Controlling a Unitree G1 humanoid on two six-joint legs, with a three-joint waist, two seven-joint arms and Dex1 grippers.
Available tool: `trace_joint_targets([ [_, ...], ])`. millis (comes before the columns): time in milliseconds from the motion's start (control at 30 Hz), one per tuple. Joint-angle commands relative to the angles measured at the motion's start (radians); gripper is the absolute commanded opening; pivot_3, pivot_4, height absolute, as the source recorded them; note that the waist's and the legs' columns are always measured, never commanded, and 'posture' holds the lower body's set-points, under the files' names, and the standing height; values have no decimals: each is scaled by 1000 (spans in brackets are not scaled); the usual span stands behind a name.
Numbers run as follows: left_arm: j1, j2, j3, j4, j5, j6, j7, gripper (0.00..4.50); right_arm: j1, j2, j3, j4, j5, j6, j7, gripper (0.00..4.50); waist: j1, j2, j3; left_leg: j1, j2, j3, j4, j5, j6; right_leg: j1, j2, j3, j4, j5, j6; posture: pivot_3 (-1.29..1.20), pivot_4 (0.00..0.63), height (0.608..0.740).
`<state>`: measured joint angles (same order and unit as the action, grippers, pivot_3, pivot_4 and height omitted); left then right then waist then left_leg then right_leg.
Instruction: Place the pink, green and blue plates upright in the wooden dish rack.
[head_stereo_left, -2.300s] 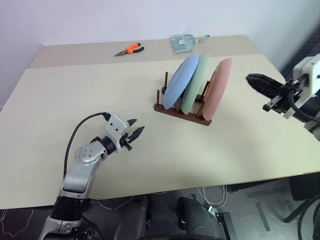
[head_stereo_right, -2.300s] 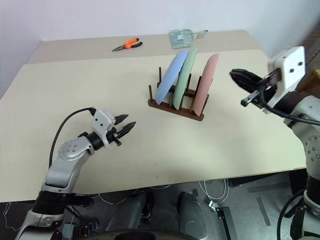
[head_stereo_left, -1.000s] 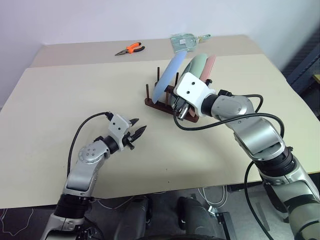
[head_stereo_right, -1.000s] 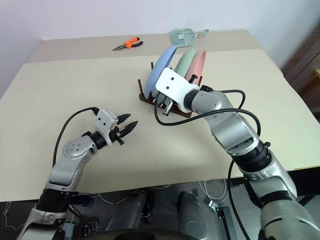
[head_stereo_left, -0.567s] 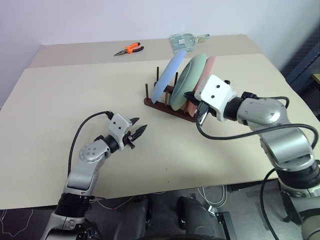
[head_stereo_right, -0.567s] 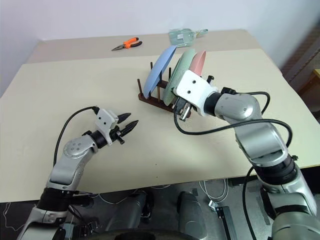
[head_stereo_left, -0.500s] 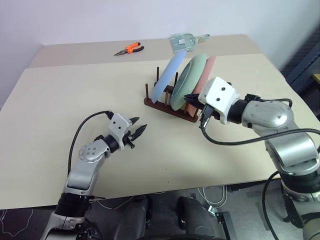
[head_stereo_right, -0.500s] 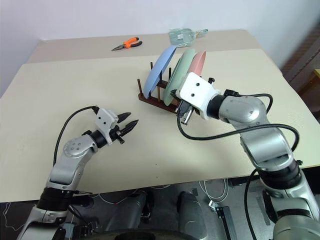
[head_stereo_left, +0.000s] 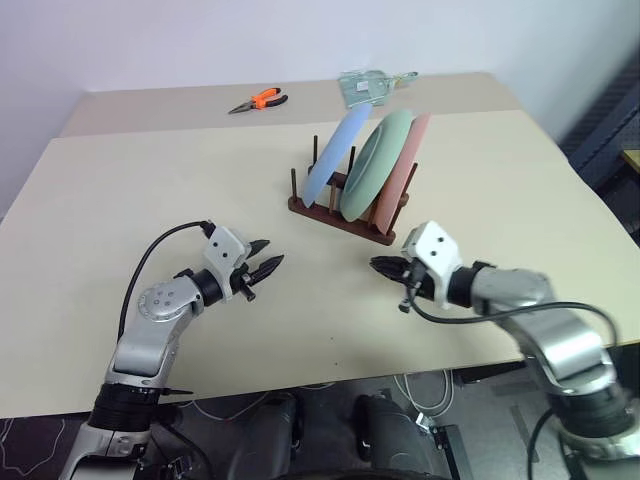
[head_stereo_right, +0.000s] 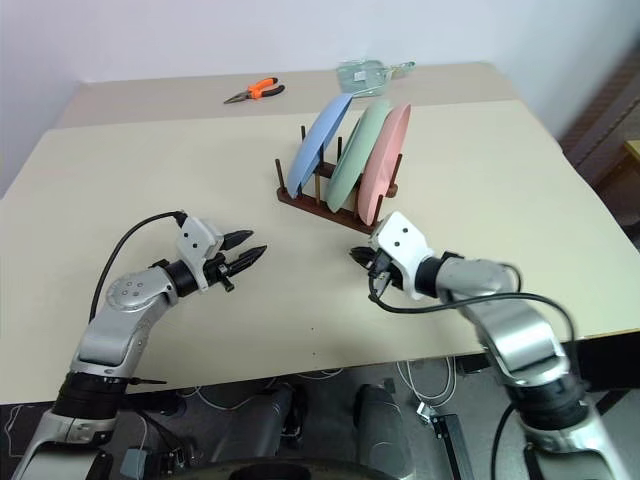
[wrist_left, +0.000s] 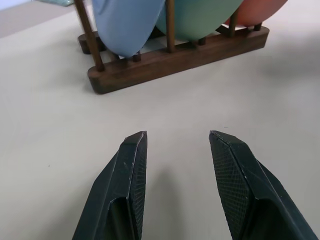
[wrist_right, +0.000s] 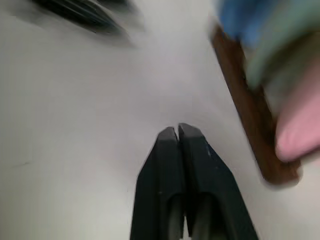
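The wooden dish rack (head_stereo_left: 338, 214) stands mid-table and holds all three plates on edge. The blue plate (head_stereo_left: 335, 160) leans at its left, the green plate (head_stereo_left: 377, 162) is in the middle, and the pink plate (head_stereo_left: 404, 170) is at its right. My right gripper (head_stereo_left: 385, 267) hovers low over the table just in front of the rack, shut and empty, clear of the plates. My left gripper (head_stereo_left: 262, 268) is to the rack's front left, open with nothing between its fingers (wrist_left: 131, 165). In the left wrist view the rack (wrist_left: 175, 55) lies straight ahead.
Orange-handled pliers (head_stereo_left: 258, 99) and a clear greenish dustpan (head_stereo_left: 367, 85) lie on the far table behind the rack. The table's front edge (head_stereo_left: 330, 380) runs close below both grippers.
My right gripper has come away from the plates, dropping down toward the table's front, still shut. The left gripper has stayed put. The plates remain in the rack.
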<state>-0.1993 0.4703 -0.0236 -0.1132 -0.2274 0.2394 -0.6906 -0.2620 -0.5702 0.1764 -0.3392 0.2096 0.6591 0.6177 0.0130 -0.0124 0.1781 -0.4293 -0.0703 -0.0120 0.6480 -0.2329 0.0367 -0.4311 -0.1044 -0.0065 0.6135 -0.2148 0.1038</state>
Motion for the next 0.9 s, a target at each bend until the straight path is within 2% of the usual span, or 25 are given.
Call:
trace_joint_targets([
  [33, 1, -6, -2, -46, -3, -2, 6, 2003, -51, 57, 27, 104, -92, -72, -96, 50, -1, 0, 0, 0, 0, 0, 0, 0, 0, 0, 0, 0, 0, 0, 0, 0, 150, 719],
  [267, 20, -15, -1, -74, -3, 8, 22, 2003, -109, 150, -12, 278, -142, -147, -199, 50, -1, 0, 0, 0, -1, 0, 0, 0, 0, 0, 1, 0, 1, 1, 2, 0, 150, 719],
  [667, 35, -31, -16, -116, -9, 44, 26, 2003, -142, 184, -146, 417, -184, -205, -371, 50, -1, 0, 0, 2, -1, 0, 0, 0, 0, 1, 2, 0, 1, 1, 2, 0, 150, 719],
  [900, 29, -38, -23, -114, -5, 46, 26, 2003, -144, 175, -179, 415, -200, -223, -389, 50, -2, 0, 0, 2, -1, 0, 0, 1, 1, 1, 2, 0, 2, 1, 2, 0, 150, 719],
])
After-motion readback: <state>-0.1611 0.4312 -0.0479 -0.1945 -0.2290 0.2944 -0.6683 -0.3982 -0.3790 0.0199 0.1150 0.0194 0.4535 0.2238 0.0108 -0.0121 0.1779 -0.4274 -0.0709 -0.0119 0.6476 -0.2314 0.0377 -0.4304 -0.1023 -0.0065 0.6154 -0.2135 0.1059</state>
